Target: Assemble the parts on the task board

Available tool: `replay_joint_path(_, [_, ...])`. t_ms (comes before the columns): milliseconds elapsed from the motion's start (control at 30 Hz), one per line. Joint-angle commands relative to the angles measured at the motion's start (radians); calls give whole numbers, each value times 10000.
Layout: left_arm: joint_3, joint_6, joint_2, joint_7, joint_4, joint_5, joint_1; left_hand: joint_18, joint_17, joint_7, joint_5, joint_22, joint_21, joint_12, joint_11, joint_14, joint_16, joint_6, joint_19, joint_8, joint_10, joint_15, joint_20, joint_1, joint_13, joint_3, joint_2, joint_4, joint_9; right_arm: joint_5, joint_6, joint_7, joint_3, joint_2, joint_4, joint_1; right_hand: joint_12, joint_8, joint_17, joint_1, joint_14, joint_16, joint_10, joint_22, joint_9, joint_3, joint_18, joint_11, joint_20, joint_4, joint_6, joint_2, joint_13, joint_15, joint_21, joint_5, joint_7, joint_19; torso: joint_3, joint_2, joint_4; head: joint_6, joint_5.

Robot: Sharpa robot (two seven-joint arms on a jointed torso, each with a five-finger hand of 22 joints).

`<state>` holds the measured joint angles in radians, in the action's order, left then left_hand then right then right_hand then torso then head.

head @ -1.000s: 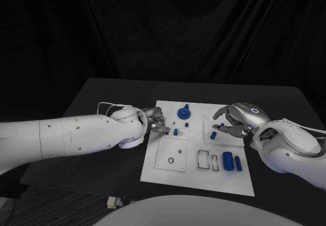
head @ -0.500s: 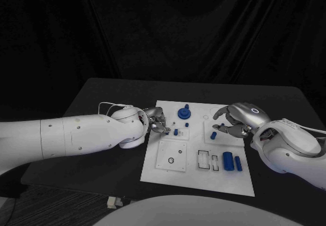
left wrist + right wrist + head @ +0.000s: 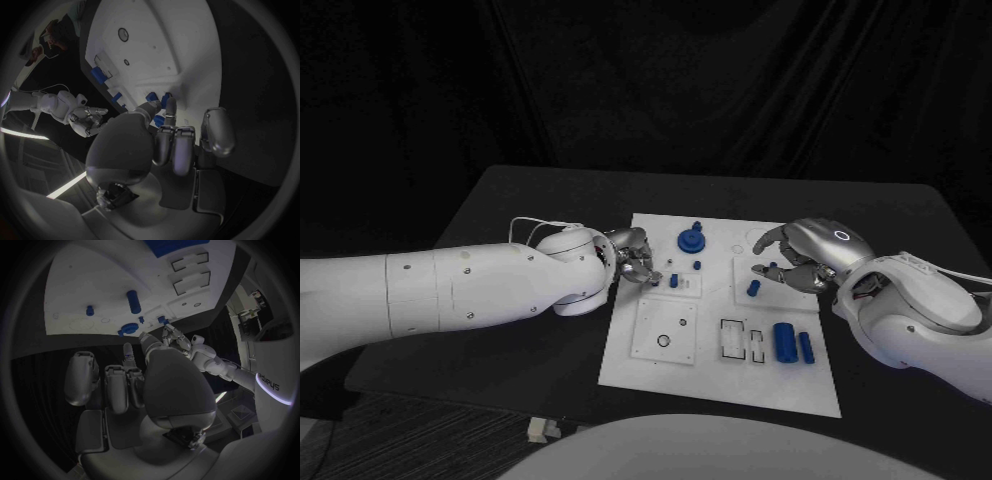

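Left hand (image 3: 630, 258) pinches small blue part (image 3: 655, 281) (board's (image 3: 718, 380) left edge); right hand (image 3: 805, 258) hovers nearby

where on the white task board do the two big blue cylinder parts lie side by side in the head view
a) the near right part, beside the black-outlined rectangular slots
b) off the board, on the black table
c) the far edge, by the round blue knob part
a: the two big blue cylinder parts lie on the white task board right of the black-outlined rectangular slots, nearer the robot than the round blue knob part.
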<state>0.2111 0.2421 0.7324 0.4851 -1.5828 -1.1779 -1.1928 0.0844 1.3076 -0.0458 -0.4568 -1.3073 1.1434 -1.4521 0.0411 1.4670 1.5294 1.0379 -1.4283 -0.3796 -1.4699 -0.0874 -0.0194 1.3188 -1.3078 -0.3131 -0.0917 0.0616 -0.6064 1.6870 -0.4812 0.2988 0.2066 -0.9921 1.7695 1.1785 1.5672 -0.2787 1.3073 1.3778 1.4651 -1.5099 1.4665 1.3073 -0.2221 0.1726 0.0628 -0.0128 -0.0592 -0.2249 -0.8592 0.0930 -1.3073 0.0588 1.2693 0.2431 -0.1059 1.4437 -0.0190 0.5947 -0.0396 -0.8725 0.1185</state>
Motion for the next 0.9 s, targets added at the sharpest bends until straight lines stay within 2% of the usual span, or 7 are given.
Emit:
replay_joint_path(33, [23, -308, -8, 101, -51, 124, 20, -79, 2395, 12, -112, -1628, 45, -25, -15, 927, 47, 47, -72, -65, -602, -29, -29, -8, -1847, -845, -72, -774, -21, 42, -142, 0, -5, -19, 9, -27, 36, 36, 1717, 92, 823, 59, 1043, 1698, 19, 35, 48, -41, -10, 33, -60, 18, -2635, -90, -57, 47, 9, -57, -1, 1, -1, -1, -4])
replay_joint_path(200, [23, -408, -7, 245, -58, 124, 24, -79, 2399, 20, -425, -1629, 56, -13, -5, 930, 51, 21, -79, -153, -603, -39, -19, -91, -1839, -947, -110, -802, -104, 42, -140, 2, -5, -25, 10, -28, 36, 37, 1713, 119, 822, 63, 1043, 1699, 29, 43, 47, -40, -10, 50, -70, 20, -2635, -89, -55, 60, 12, -53, 1, 3, 4, -1, 11])
replay_joint_path(333, [23, -460, -13, 323, -77, 124, 26, -86, 2406, 26, -1080, -1639, 108, -9, 8, 935, 59, -68, -98, -373, -608, -57, 0, -253, -1838, -1101, -209, -871, -295, 42, -138, 1, -5, -23, 7, -29, 36, 39, 1713, 134, 823, 62, 1043, 1701, 35, 48, 46, -39, -10, 60, -75, 20, -2635, -88, -53, 74, 12, -50, -1, -4, 3, -1, 26])
replay_joint_path(400, [23, -488, -18, 356, -92, 124, 26, -87, 2410, 29, -1286, -1640, 116, -21, 14, 938, 65, -132, -101, -492, -616, -63, 8, -323, -1846, -1166, -237, -904, -397, 42, -135, 0, -5, -20, 4, -30, 36, 41, 1717, 148, 824, 60, 1043, 1700, 42, 53, 47, -39, -10, 69, -82, 20, -2635, -88, -58, 91, 13, -50, -2, -5, 3, -1, 33])
replay_joint_path(567, [23, -525, -22, 405, -117, 124, 27, -91, 2416, 33, -1483, -1646, 151, -30, 23, 942, 73, -209, -113, -633, -623, -74, 18, -393, -1853, -1241, -270, -952, -515, 42, -136, -3, -5, -18, 2, -32, 36, 41, 1709, 158, 822, 66, 1043, 1701, 46, 56, 46, -36, -10, 75, -88, 21, -2635, -88, -54, 103, 13, -47, -1, 0, 2, -1, 32])
replay_joint_path(900, [23, -566, -56, 454, -95, 124, 28, -95, 2421, 35, -1545, -1652, 179, -60, 26, 945, 80, -245, -124, -694, -636, -79, 23, -426, -1873, -1271, -276, -969, -566, 42, -143, -4, -5, -23, -5, -36, 36, 41, 1710, 171, 823, 65, 1043, 1698, 52, 60, 49, -35, -9, 83, -97, 21, -2635, -86, -67, 121, 15, -51, 1, -10, 1, -1, 33])
